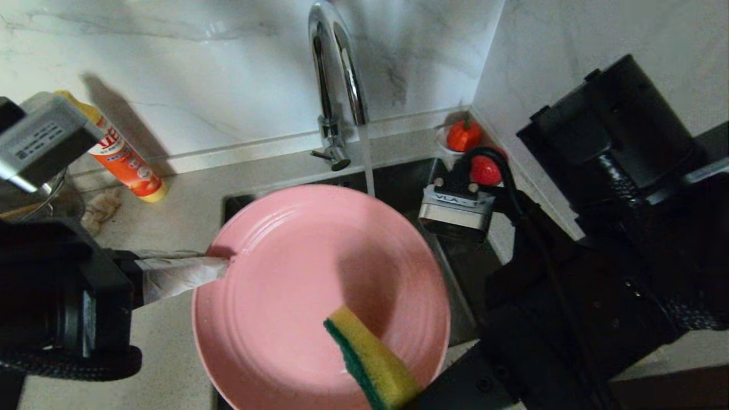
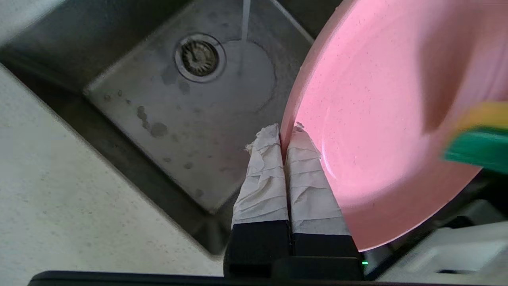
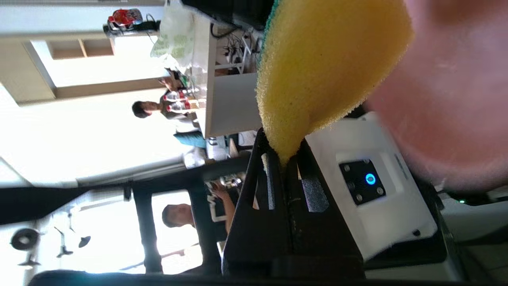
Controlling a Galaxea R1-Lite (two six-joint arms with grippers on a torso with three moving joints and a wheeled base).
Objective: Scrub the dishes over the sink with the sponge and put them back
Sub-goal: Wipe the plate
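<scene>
The left gripper's (image 2: 285, 137) tape-wrapped fingers (image 2: 262, 174) are pinched shut on the rim of the wide flat pink plate (image 1: 302, 285), holding it tilted above the square stainless-steel sink (image 2: 190, 119); the right gripper (image 3: 285, 159) clamps a corner of the yellow foam sponge with green scouring layer (image 1: 370, 361), which seems to be touching the plate's face; a thin stream falls from the tall chrome gooseneck tap (image 1: 336, 80) behind the plate.

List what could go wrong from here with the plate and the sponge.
1. The left claw pinches the pink plate only at its rim; scrubbing pressure could lever it loose into the sink.
2. The right claw holds the sponge by one end, so it may bend or slip.
3. The tap is running; water could splash off the plate.
</scene>
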